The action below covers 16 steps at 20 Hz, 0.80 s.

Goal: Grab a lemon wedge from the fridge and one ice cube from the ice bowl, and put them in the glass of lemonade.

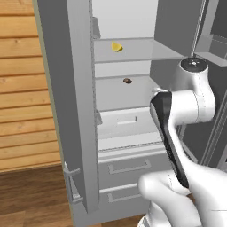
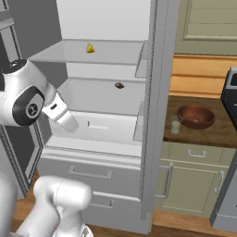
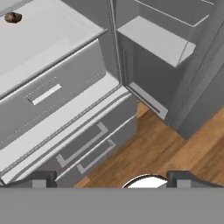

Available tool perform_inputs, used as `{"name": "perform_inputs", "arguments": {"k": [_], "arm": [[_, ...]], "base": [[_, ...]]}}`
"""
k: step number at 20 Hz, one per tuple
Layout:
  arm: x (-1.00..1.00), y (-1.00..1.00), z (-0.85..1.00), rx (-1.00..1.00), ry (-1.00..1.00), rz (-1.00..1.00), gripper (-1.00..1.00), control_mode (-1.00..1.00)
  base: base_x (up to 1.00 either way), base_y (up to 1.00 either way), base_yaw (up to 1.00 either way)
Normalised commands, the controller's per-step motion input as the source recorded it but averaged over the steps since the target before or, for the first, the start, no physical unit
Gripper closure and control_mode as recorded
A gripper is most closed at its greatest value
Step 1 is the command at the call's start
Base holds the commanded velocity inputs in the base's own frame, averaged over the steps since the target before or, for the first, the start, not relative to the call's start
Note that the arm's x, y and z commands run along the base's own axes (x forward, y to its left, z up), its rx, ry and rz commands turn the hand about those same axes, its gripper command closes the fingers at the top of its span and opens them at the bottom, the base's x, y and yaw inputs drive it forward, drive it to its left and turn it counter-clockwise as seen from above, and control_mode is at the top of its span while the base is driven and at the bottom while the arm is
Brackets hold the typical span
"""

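The grey fridge (image 1: 66, 97) stands open, with white shelves inside. A small yellow lemon wedge (image 1: 116, 47) (image 2: 90, 48) lies on the upper shelf. My gripper (image 2: 72, 126) hangs at the left of the opening, below the lemon's shelf and pointing down toward the drawers. In the hand view its fingertips (image 3: 40, 179) stand far apart and the gripper (image 3: 111, 181) is open with nothing between them. On the wooden counter to the right of the fridge, the reddish-brown ice bowl (image 2: 196, 115) sits with the glass of lemonade (image 2: 175, 125) just left of it.
A small dark brown lump (image 1: 127, 80) (image 2: 119, 85) (image 3: 13, 17) lies on the middle shelf. Grey drawers (image 2: 90, 173) with bar handles close off the fridge bottom. The fridge's right door (image 2: 155, 106) stands between the shelves and the counter. A dark stove (image 2: 230, 90) borders the counter.
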Motion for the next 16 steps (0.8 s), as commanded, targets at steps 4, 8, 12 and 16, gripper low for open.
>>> {"name": "perform_inputs", "arguments": {"k": [4, 8, 12, 16], "arm": [[-0.19, -0.25, -0.01, -0.07, -0.06, 0.41, -1.0, -1.0], [-0.02, 0.0, -0.01, -0.27, 0.18, 0.21, -1.0, -1.0], [0.0, 0.0, 0.0, -0.05, 0.05, 0.03, -1.0, -1.0], [0.0, 0.0, 0.0, 0.0, -0.01, 0.02, -1.0, -1.0]], "base": [[0.0, 0.0, 0.0], [0.0, 0.0, 0.0], [0.0, 0.0, 0.0], [0.0, 0.0, 0.0]]}}
